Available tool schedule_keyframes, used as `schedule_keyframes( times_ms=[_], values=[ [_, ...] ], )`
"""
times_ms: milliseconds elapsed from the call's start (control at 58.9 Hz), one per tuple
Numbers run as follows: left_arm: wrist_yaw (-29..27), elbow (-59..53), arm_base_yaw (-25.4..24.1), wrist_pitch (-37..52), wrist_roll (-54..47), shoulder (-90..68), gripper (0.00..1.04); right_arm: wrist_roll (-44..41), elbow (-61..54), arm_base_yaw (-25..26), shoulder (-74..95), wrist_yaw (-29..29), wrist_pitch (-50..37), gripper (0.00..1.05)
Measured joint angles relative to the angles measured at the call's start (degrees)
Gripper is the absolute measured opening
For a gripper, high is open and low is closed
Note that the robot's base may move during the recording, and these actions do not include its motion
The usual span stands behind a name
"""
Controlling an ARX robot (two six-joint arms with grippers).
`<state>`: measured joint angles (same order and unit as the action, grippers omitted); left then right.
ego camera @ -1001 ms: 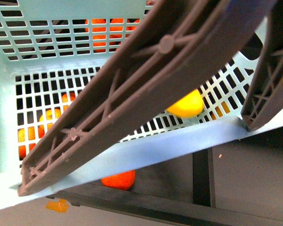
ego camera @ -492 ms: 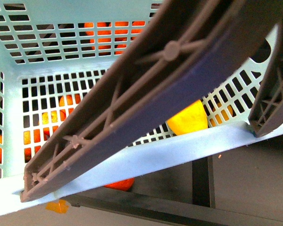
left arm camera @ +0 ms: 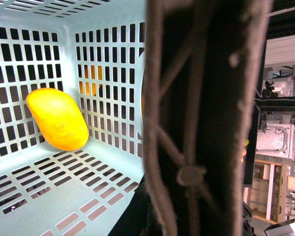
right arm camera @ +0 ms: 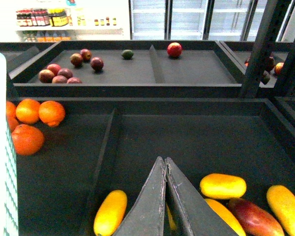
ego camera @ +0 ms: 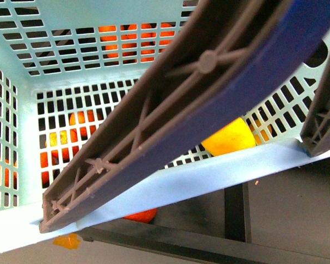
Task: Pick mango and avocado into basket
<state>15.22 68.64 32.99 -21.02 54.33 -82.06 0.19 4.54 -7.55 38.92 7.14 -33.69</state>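
The mango [left arm camera: 56, 118] is seen lying inside the basket [ego camera: 181, 184], against a slotted wall, with the ribbed handle [ego camera: 170, 104] swung across the opening. The right gripper [right arm camera: 164, 162] is held over the dark display shelf [right arm camera: 196, 137], its fingers [right arm camera: 150, 206] pressed together on nothing. The left gripper is partly shown. The avocado [right arm camera: 127, 54] is seen in a far tray, near dark red fruit [right arm camera: 59, 73].

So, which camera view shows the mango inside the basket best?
The left wrist view: the whole mango shows, beside the basket wall. In the front view the handle and rim hide part of it. The right wrist view shows only the basket's edge, not this mango.
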Motion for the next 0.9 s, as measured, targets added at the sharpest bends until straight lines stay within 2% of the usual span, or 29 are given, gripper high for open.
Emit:
schedule_keyframes(
  times_ms=[34, 51, 509, 645, 899],
  values=[
    [-0.02, 0.00, 0.00, 0.00, 0.00, 0.00, 0.04, -0.04, -0.28, 0.31, -0.81, -0.31, 0.46, 0.04],
    [-0.09, 0.00, 0.00, 0.00, -0.02, 0.00, 0.04, -0.04, -0.46, 0.50, -1.31, -0.35, 0.61, 0.09],
    [-0.11, 0.00, 0.00, 0.00, -0.02, 0.00, 0.04, -0.04, -0.50, 0.79, -1.79, -0.37, 0.70, 0.70],
    [-0.13, 0.00, 0.00, 0.00, -0.02, 0.00, 0.04, -0.02, -0.50, 0.83, -1.79, -0.37, 0.70, 0.97],
    [0.00, 0.00, 0.33, 0.00, -0.07, -0.02, 0.04, -0.04, -0.55, 0.87, -1.81, -0.28, 0.81, 0.96]
  ],
)
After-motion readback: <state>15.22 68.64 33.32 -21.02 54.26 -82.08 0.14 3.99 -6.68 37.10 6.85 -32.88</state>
